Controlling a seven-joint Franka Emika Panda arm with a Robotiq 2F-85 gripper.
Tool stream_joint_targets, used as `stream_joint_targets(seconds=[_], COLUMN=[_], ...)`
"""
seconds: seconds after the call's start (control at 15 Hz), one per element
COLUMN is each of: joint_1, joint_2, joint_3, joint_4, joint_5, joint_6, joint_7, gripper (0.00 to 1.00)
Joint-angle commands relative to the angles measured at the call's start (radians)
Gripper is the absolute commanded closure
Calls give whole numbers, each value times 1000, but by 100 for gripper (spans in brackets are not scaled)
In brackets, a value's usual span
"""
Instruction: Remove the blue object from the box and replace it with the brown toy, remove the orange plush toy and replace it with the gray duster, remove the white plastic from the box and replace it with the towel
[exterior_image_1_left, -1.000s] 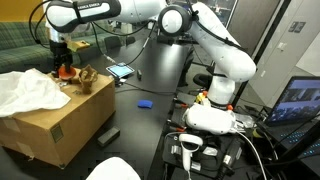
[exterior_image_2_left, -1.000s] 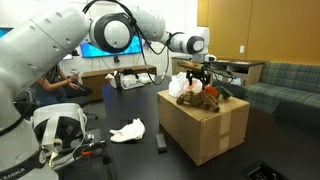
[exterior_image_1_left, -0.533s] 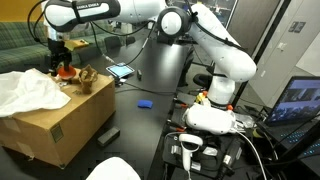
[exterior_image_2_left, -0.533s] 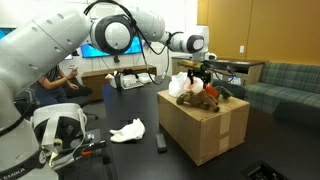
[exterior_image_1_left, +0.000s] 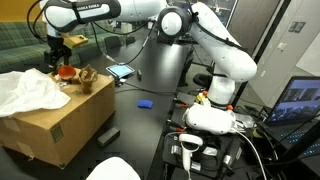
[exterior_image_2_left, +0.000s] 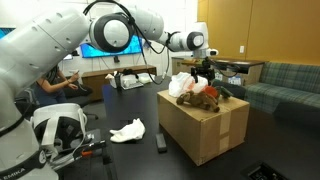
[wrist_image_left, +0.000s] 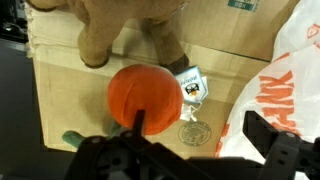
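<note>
A cardboard box (exterior_image_1_left: 62, 125) carries a white plastic bag (exterior_image_1_left: 28, 90), an orange plush toy (exterior_image_1_left: 65, 72) and a brown toy (exterior_image_1_left: 86, 78). My gripper (exterior_image_1_left: 58, 58) hangs open and empty just above the orange plush. In the wrist view the orange plush (wrist_image_left: 145, 95) lies by one finger of the gripper (wrist_image_left: 200, 135), with the brown toy (wrist_image_left: 125, 25) beyond it and the white plastic (wrist_image_left: 280, 70) beside it. A blue object (exterior_image_1_left: 143, 103) lies on the black table. A white towel (exterior_image_2_left: 127, 130) and a dark grey duster (exterior_image_2_left: 160, 142) lie on the table near the box (exterior_image_2_left: 205, 130).
A tablet (exterior_image_1_left: 120, 70) lies on the table behind the box. A green sofa (exterior_image_1_left: 20, 45) stands behind the box. A cart with devices and cables (exterior_image_1_left: 205, 130) and a monitor (exterior_image_1_left: 295, 100) stand beside the table. A person (exterior_image_2_left: 55, 85) sits by a screen.
The gripper has risen slightly above the box top. The orange plush stays on the box. Nothing was picked up.
</note>
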Motion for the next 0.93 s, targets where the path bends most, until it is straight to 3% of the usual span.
stream_joint_targets(seconds=[0.0, 0.53, 0.67, 0.87], joint_1=[25, 13, 8, 0], joint_2=[38, 110, 118, 124], joint_3=[-49, -72, -72, -71], joint_4=[57, 100, 107, 120], joint_5=[-50, -57, -53, -44], joint_6=[5, -18, -23, -23], joint_7=[54, 70, 73, 90], gripper=[0, 0, 25, 49])
